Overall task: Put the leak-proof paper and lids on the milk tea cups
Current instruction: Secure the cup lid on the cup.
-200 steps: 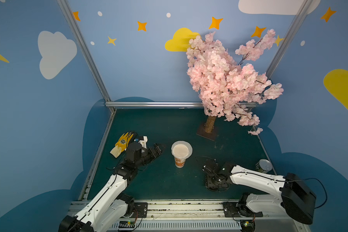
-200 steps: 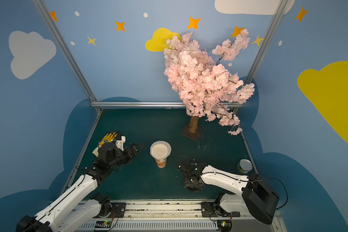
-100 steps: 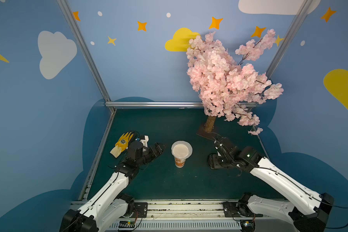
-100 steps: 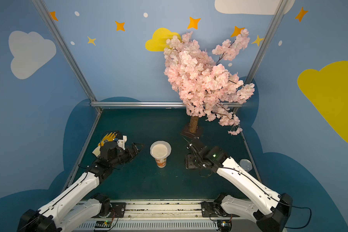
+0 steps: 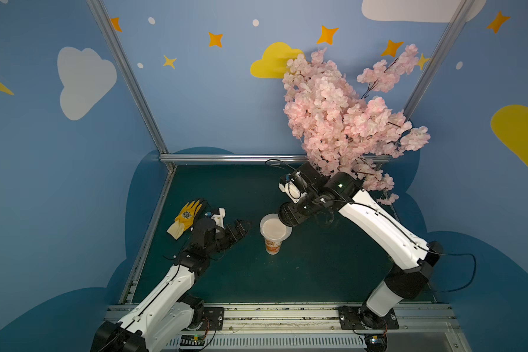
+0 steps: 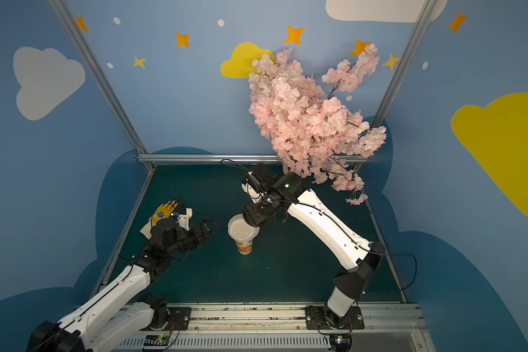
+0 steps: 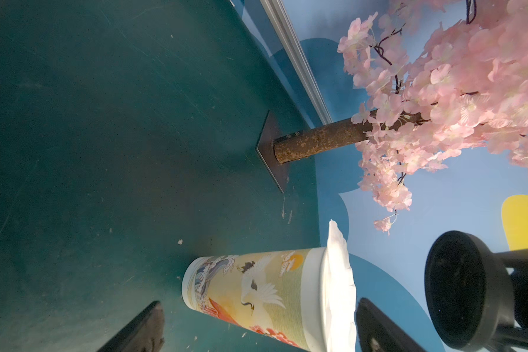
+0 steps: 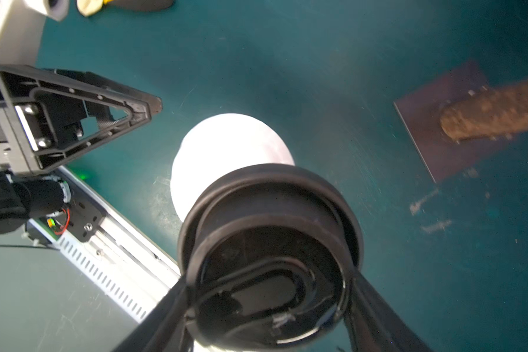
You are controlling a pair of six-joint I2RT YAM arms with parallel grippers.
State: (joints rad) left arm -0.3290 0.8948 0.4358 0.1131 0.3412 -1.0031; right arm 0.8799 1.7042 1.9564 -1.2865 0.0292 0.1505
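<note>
Right gripper clamping lid; paper lying on cup just below. Left gripper gaping, cup ahead. Off-centre press risking shifting paper, tipping cup.

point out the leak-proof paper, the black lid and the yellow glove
leak-proof paper (image 5: 272, 230), in a top view, visible middle of the sheet
black lid (image 8: 270, 253), right wrist view, its dark inner face
yellow glove (image 5: 186, 215), in a top view, its yellow back
</note>
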